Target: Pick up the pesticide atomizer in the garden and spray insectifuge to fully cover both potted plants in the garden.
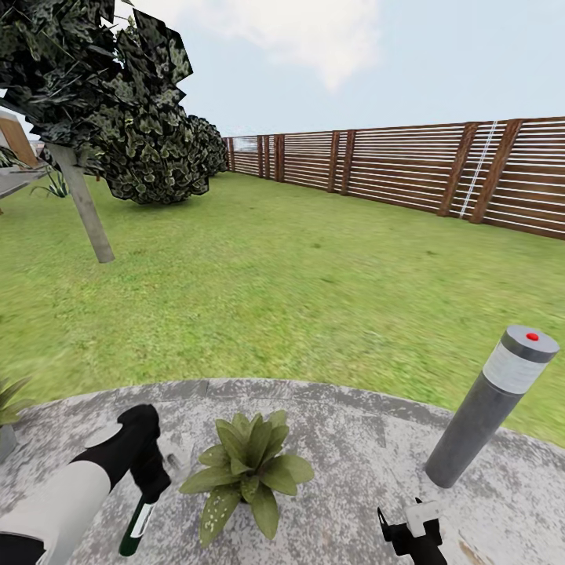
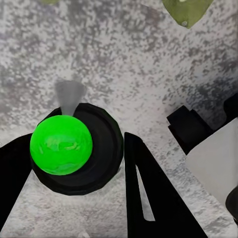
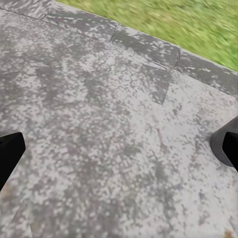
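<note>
On the patio [image 1: 345, 439], a potted plant [image 1: 247, 471] sits between pesticide atomizer [image 1: 137, 524] left and bollard lamp [image 1: 490, 406] right

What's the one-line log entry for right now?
left gripper: shut on pesticide atomizer | right gripper: open, idle | potted plant: beside atomizer, on patio

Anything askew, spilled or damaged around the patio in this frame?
Nothing looks spilled or broken. The grey bollard lamp appears tilted, though that may be lens distortion. The left gripper grips the pesticide atomizer, holding it above the stone patio beside the potted plant.
</note>
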Available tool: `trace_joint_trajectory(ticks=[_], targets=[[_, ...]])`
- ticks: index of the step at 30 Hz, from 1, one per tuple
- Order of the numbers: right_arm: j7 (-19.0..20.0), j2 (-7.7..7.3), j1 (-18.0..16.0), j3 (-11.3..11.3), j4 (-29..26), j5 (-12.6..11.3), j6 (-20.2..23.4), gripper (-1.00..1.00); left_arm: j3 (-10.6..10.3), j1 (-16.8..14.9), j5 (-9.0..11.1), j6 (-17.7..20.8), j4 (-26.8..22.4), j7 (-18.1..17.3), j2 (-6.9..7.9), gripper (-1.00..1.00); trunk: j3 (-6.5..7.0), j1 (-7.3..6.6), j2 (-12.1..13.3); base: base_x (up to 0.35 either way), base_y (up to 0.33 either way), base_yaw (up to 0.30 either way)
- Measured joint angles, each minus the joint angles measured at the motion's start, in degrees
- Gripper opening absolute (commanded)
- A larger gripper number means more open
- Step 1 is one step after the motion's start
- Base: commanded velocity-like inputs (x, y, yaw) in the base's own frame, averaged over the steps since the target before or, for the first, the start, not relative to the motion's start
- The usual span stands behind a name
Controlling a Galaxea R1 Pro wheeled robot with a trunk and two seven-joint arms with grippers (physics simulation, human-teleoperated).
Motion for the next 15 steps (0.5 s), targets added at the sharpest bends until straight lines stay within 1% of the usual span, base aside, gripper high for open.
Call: trace_joint_trajectory(ticks=[5, 8, 11, 13, 15], targets=[[0.0, 0.00, 0.0, 0.0, 0.0, 0.0, 0.0, 1.00, -0.2, 0.1, 0.1, -0.1, 0.7, 0.0, 0.56, -1.00, 0.00, 0.00, 0.0, 0.000, 0.000, 0.000], [0.0, 0.00, 0.0, 0.0, 0.0, 0.0, 0.0, 1.00, -0.2, 1.2, 0.1, -0.2, 2.5, 0.1, 0.67, -1.00, 0.00, 0.00, 0.0, 0.000, 0.000, 0.000], [0.0, 0.00, 0.0, 0.0, 0.0, 0.0, 0.0, 1.00, -0.2, 1.6, 0.1, -0.3, 3.1, 0.1, 0.84, -1.00, 0.00, 0.00, 0.0, 0.000, 0.000, 0.000], [0.0, 0.00, 0.0, 0.0, 0.0, 0.0, 0.0, 1.00, 0.3, 1.7, 0.3, -0.3, 3.0, 0.1, 0.85, -1.00, 0.00, 0.00, 0.0, 0.000, 0.000, 0.000], [0.0, 0.00, 0.0, 0.0, 0.0, 0.0, 0.0, 1.00, 1.5, 1.7, 0.7, -0.3, 2.7, 0.1, 0.58, -1.00, 0.00, 0.00, 0.0, 0.000, 0.000, 0.000]])
